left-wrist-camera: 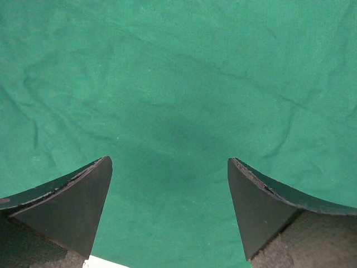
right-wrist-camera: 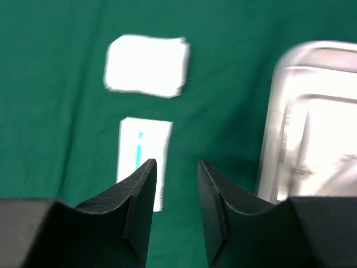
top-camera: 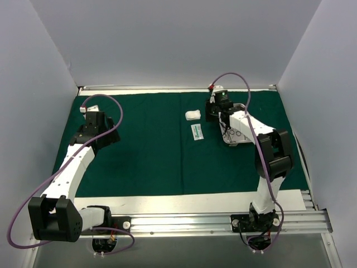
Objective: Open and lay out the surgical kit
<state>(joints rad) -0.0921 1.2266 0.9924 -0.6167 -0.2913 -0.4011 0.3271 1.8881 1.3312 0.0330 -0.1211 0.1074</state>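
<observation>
The dark green drape [top-camera: 145,156] lies spread flat over the table. The white gauze wad [top-camera: 193,115] and the white-green packet [top-camera: 197,132] lie on it near the middle back. The steel tray [top-camera: 235,138] sits right of them, partly under my right arm, with silver instrument rings showing inside. My right gripper [top-camera: 213,111] hovers above the cloth between the packet [right-wrist-camera: 142,159] and the tray [right-wrist-camera: 312,123], slightly open and empty; the gauze [right-wrist-camera: 146,65] lies beyond. My left gripper [top-camera: 92,121] is wide open and empty over bare drape [left-wrist-camera: 178,84] at the far left.
White walls enclose the table on three sides. A bare white strip of table [top-camera: 167,202] runs along the drape's near edge, with the metal rail [top-camera: 223,222] and arm bases below it. A white sliver [left-wrist-camera: 100,262] shows at the bottom of the left wrist view.
</observation>
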